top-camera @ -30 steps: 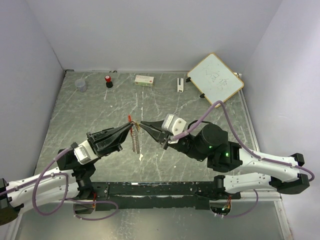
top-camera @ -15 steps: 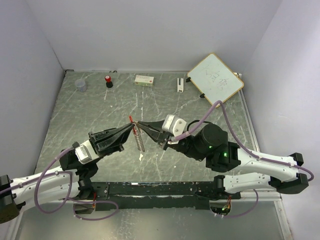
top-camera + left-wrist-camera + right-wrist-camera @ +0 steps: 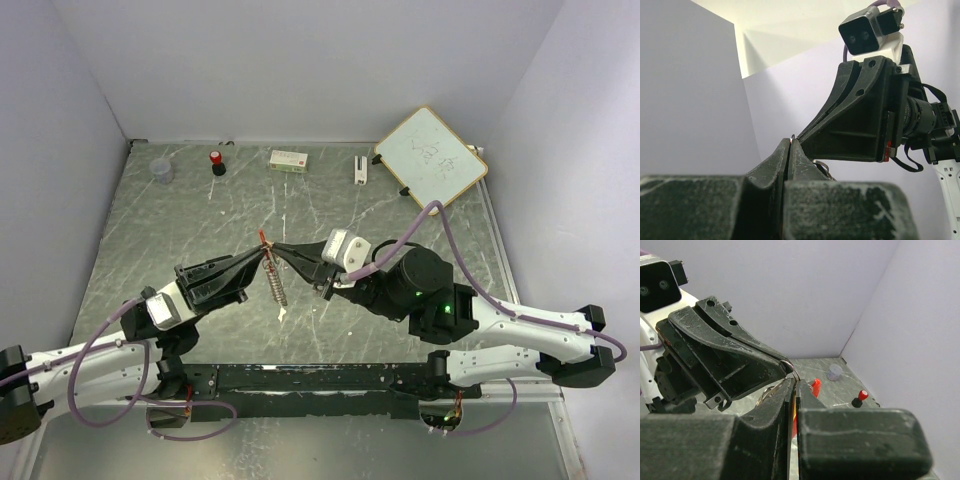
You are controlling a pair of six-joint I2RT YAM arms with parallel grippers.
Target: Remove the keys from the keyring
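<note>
A: Left gripper point(image 3: 262, 256)?
B: Fingers pressed tight together. In its own wrist view a thin wire of the keyring point(image 3: 274, 281) stuck out at the very tip, so it was pinching the ring.
A: Right gripper point(image 3: 278, 247)?
B: Tip to tip with the left, over the middle of the table point(image 3: 180, 220). Jaws nearly flush, nipping the silvery loop from the other side; clearest in the right wrist view.
A: Where was the bunch?
B: Held up between both tips, off the table. A chain-like length hung down just below them. The red key point(image 3: 262, 238) poked out just behind the tips.
A: Yellow one?
B: Couldn't make it out.
A: Surroundings?
B: Whiteboard point(image 3: 432, 155), red-capped bottle point(image 3: 216, 161) and clear cup point(image 3: 161, 170) along the far edge, well apart.
</note>
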